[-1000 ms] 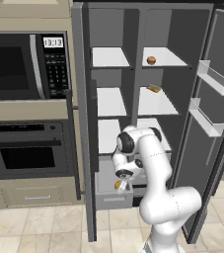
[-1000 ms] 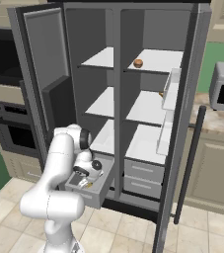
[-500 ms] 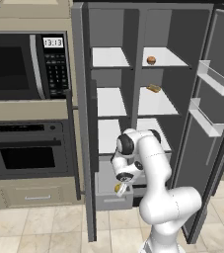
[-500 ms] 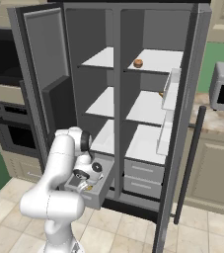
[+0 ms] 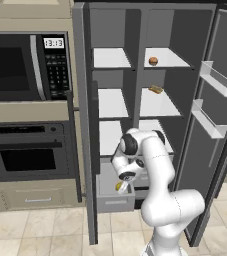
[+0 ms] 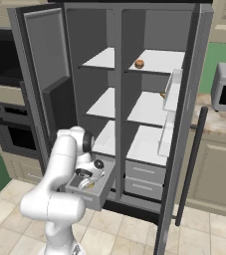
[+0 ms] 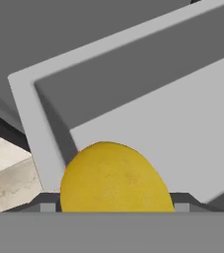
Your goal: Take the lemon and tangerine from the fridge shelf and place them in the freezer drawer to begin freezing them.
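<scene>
The yellow lemon [image 7: 116, 180] sits between my two fingertips [image 7: 47, 203], so my gripper [image 7: 114, 206] is shut on the lemon. My gripper [image 5: 121, 189] hangs over the pulled-out grey freezer drawer [image 5: 109, 203], at the bottom left of the fridge, with the lemon [image 5: 120, 187] just above its inside. From the right, the gripper [image 6: 87, 185] is low inside the drawer [image 6: 103, 188]. The orange-brown tangerine [image 5: 153, 61] rests on the top right shelf, also the tangerine [image 6: 139, 63] in the right base view.
A tan-brown elongated food item [image 5: 156, 89] lies on the middle right shelf. Both fridge doors stand open; the right door's bins [image 5: 211, 125] jut inward. Two shallower stacked drawers [image 6: 144, 179] sit right of the freezer drawer. A microwave [image 5: 25, 67] and oven [image 5: 30, 157] flank the left.
My hand with the lemon has shifted slightly over the inside of the drawer. Nothing else has moved.
</scene>
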### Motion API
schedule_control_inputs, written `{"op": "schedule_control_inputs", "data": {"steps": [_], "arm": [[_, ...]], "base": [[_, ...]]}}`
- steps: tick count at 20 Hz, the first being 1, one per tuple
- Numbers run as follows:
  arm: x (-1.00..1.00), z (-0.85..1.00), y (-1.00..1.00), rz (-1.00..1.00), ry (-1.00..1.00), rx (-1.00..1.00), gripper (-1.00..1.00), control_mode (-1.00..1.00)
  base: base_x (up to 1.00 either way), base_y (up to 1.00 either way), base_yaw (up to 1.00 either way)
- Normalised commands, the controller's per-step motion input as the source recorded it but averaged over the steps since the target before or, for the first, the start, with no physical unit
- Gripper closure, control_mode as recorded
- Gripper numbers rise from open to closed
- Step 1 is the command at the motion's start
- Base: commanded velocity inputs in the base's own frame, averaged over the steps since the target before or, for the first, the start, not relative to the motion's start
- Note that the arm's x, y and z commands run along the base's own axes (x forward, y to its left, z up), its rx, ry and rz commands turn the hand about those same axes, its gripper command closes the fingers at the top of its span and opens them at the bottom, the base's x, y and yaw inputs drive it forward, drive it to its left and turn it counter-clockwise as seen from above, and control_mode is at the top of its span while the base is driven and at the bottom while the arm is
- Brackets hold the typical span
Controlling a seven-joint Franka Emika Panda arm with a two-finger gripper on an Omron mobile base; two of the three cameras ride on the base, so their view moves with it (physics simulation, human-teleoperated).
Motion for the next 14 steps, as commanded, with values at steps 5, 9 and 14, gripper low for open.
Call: {"op": "schedule_control_inputs", "data": {"steps": [5, 9, 14], "arm": [[0.15, -0.22, 0.11, 0.0, 0.0, 0.0, 1.0, -1.0], [0.0, -0.58, 0.12, 0.0, 0.03, 0.0, 1.0, -1.0], [-0.02, -0.71, 0.16, 0.0, 0.12, 0.0, 1.0, -1.0]], "base": [[0.0, 0.0, 0.0], [0.0, 0.0, 0.0], [0.0, 0.0, 0.0]]}}
